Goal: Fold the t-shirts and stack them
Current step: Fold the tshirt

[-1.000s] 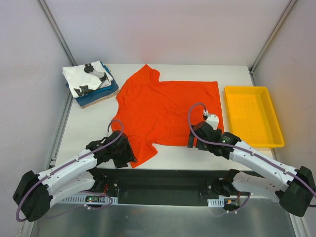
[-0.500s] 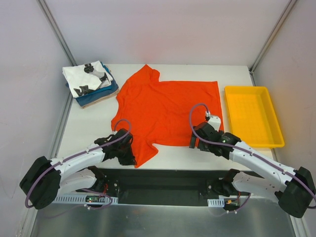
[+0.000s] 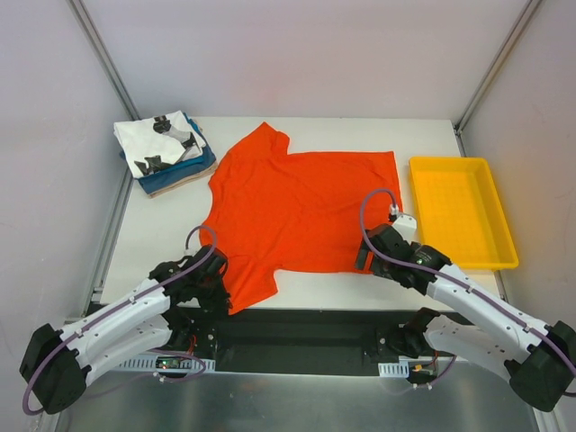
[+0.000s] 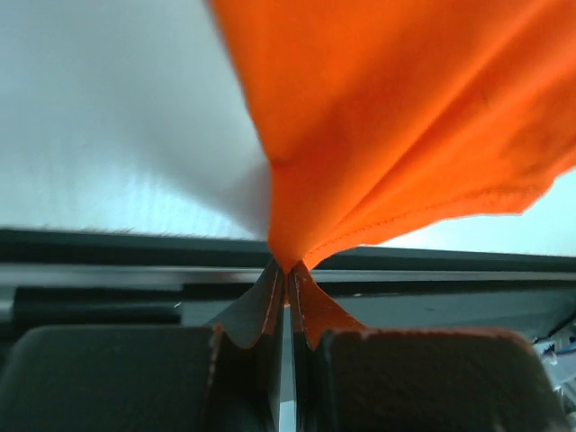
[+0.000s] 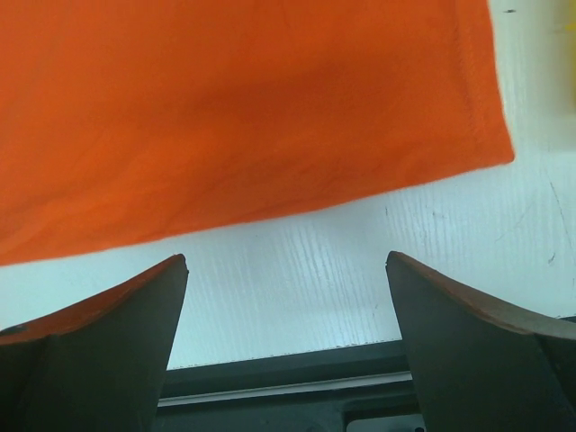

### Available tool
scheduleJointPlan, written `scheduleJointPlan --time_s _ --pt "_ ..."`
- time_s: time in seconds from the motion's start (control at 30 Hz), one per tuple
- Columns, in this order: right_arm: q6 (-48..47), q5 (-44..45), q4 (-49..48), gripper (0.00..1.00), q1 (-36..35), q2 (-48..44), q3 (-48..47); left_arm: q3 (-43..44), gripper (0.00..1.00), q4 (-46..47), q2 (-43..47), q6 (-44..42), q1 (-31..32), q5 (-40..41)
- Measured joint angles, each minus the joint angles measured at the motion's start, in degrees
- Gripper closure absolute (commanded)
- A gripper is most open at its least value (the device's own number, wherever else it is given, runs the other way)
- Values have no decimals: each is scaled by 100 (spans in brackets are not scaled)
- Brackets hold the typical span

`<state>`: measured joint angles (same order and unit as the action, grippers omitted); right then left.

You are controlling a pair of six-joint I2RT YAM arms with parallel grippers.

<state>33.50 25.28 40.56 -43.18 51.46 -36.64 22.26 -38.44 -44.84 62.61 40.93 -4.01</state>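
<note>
Left fingers: pinched on orange tee's near sleeve, at bench's near edge.
Right fingers: wide apart, hem corner just beyond.

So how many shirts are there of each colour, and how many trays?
Orange t-shirt: 1
White t-shirt with black prints: 1
Blue t-shirt: 1
Tan t-shirt: 1
Yellow tray: 1
Total: 5 things, 4 shirts and 1 tray.

The left pincer hides the pinched edge of the orange tee.
</note>
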Motion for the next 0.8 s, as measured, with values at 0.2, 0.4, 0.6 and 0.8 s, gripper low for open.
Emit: scheduleJointPlan --time_s 0.2,0.4,0.6,0.8 --pt "42 9 81 3 111 -7 4 -9 100 -933 437 356 0 155" --pt "210 7 258 3 446 -90 210 -15 100 -1327 846 605 0 175" --pt "361 -188 433 3 1399 -774 699 50 100 -1464 1051 640 0 229" --pt "581 -356 520 9 1932 -1469 1071 240 100 -1327 1121 461 0 334"
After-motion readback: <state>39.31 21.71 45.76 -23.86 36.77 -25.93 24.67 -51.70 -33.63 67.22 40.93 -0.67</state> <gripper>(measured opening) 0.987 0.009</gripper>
